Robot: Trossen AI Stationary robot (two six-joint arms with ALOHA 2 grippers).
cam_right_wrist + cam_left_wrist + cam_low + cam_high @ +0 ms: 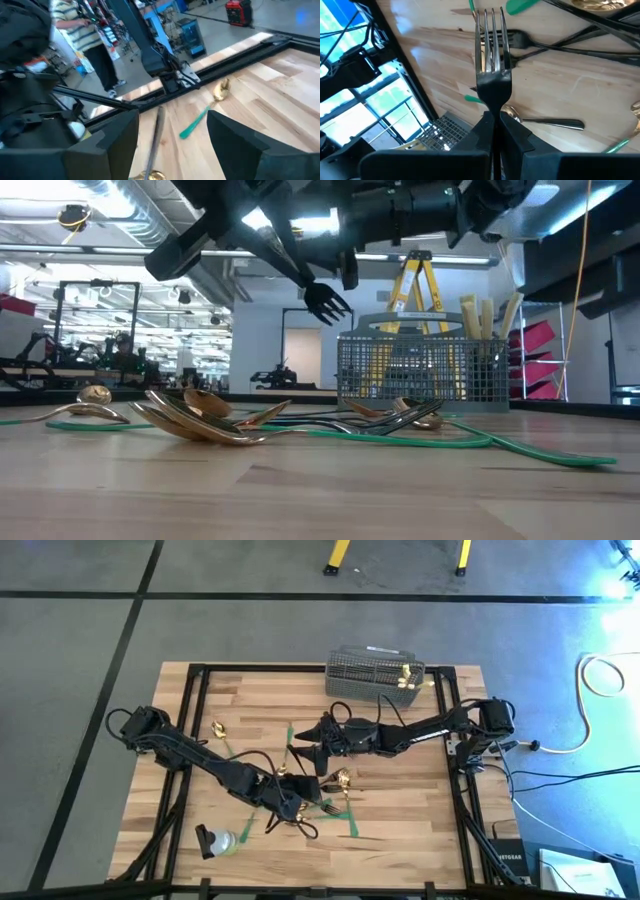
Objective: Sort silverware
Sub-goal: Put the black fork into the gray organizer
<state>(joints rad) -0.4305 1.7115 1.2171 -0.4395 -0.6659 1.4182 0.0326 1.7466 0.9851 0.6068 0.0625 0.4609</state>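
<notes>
Grey mesh basket, cream-handled knives upright inside

A robotics lab or workshop in a large industrial hall was shown. A grey concrete floor marked with dark lines was seen around the wooden counter. Exposed ceiling ducts and strip lighting were visible overhead. A yellow stepladder, red bins, further equipment rigs and a standing person were seen beyond the counter.
</notes>
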